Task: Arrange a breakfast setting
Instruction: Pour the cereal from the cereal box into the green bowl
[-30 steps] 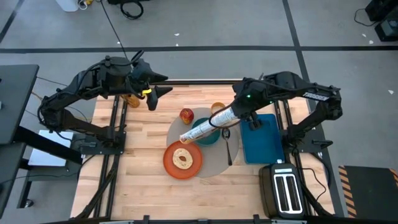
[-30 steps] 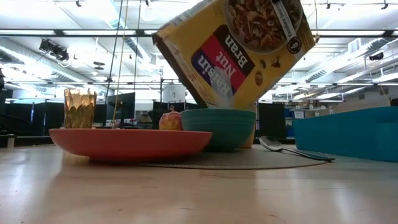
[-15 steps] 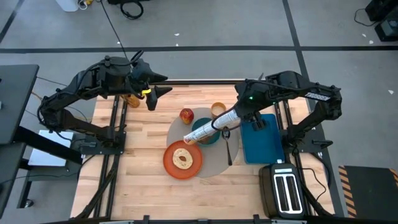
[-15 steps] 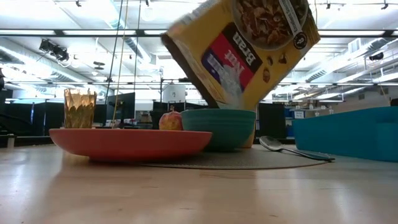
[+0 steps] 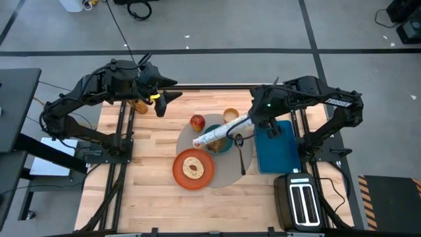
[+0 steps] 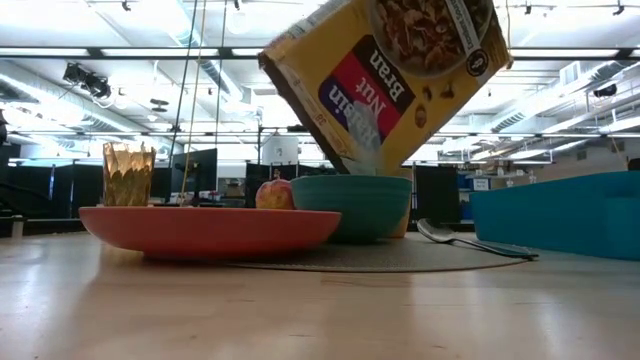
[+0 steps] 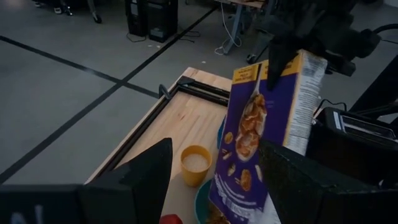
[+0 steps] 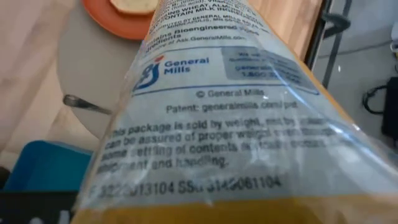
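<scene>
One cereal box (image 5: 220, 133) hung tipped over the teal bowl (image 6: 352, 205) on the placemat (image 5: 227, 172), clamped in the right gripper (image 5: 245, 121); a steeper tilt risked cereal spilling onto the orange plate (image 5: 179, 170) or spoon (image 5: 241, 155). Left gripper (image 5: 162, 97) waited far back, jaws apart, holding nothing.

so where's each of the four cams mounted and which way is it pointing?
High: overhead, straight down on the wooden table; both arms show, right gripper holding the tilted purple-and-yellow cereal box over the teal bowl.
Low: table height, level across the orange plate into the room; no arm visible.
Left wrist: on the parked left arm, facing the box; its dark fingers frame the shot.
Right wrist: looks along the box to the plate's edge.
Shared: the box appears in all four.
</scene>
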